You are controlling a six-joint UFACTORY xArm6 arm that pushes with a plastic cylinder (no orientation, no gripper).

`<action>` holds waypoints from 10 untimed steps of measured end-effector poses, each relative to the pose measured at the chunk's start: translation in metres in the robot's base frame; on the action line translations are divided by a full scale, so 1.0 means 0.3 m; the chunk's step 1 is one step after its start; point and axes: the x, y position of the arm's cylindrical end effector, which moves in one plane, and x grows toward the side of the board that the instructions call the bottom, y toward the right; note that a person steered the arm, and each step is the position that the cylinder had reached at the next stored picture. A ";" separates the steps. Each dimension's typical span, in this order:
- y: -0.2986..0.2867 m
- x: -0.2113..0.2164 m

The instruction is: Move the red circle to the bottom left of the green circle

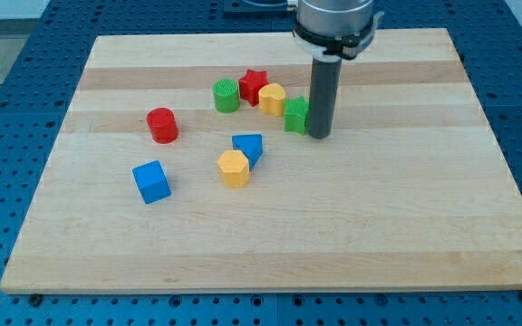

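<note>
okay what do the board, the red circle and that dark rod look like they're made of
The board looks like pale wood: lengthwise grain and plank seams, matte finish. The red circle seems to be solid-coloured plastic or painted wood with a faint sheen; I can't tell which. The rod ending in my tip, beside a green block, looks like dark matte metal or plastic.

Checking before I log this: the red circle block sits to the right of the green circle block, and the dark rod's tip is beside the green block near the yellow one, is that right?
Not quite. In the camera view the red circle block sits to the view's left of the green circle block, and lower. The rest holds: my tip is beside the other green block, near the yellow block.
</note>
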 end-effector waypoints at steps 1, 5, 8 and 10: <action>0.000 0.139; -0.863 0.473; -1.032 0.141; -0.783 0.045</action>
